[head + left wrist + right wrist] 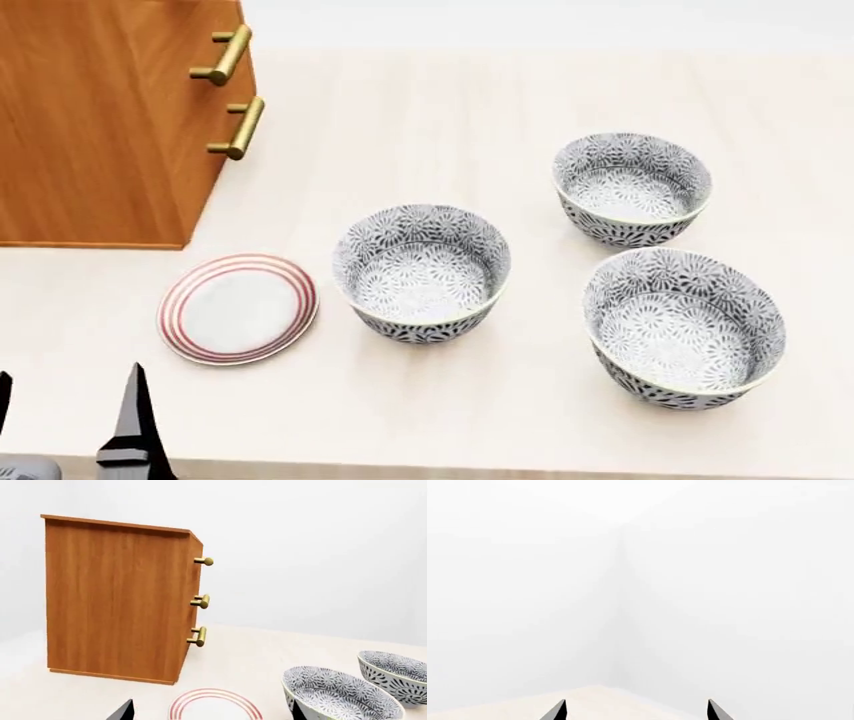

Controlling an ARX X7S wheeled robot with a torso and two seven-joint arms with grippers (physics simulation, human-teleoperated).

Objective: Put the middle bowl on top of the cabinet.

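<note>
A: Since only the left gripper shows over the bench, which bowl?

B: The middle bowl, just beside the plate, away from the cabinet. Left fingers spread, empty; right likewise.

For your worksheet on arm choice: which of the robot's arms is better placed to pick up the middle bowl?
Probably left: the left gripper is open near the plate, with the middle bowl just beyond. The right gripper faces bare wall.
</note>
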